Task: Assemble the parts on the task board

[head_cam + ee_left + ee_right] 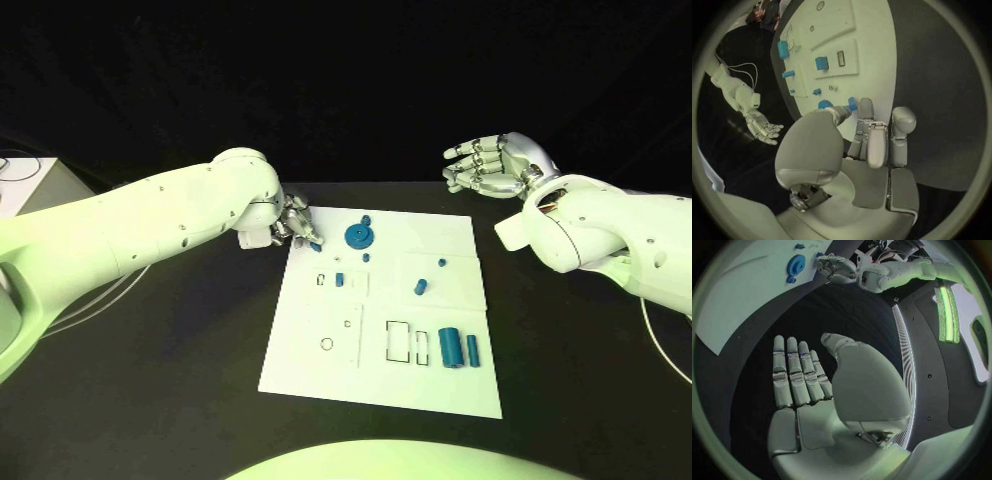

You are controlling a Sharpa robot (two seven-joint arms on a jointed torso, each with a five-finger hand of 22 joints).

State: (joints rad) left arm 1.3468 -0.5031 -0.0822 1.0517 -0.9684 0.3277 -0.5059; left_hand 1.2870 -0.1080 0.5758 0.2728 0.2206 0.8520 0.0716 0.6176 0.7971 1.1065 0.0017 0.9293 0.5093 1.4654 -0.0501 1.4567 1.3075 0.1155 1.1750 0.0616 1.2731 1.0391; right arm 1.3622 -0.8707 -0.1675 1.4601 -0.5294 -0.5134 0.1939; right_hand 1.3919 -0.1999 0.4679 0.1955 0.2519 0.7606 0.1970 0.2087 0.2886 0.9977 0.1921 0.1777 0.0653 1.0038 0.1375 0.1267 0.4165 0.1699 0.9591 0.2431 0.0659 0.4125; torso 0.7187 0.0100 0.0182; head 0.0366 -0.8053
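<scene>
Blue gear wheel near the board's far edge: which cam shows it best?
Head view: the blue gear wheel lies unobstructed on the task board, beside the left hand. The right wrist view shows it larger, but near the rim. In the left wrist view, fingers partly cover it.

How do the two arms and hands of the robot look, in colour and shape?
Both arms are smooth, rounded white shells. The left hand and right hand are silver metal with segmented fingers and pale pads. Thin cables run beside each arm.

No legible text, labels or numbers; task board (387,390) bears outlines only.
</scene>
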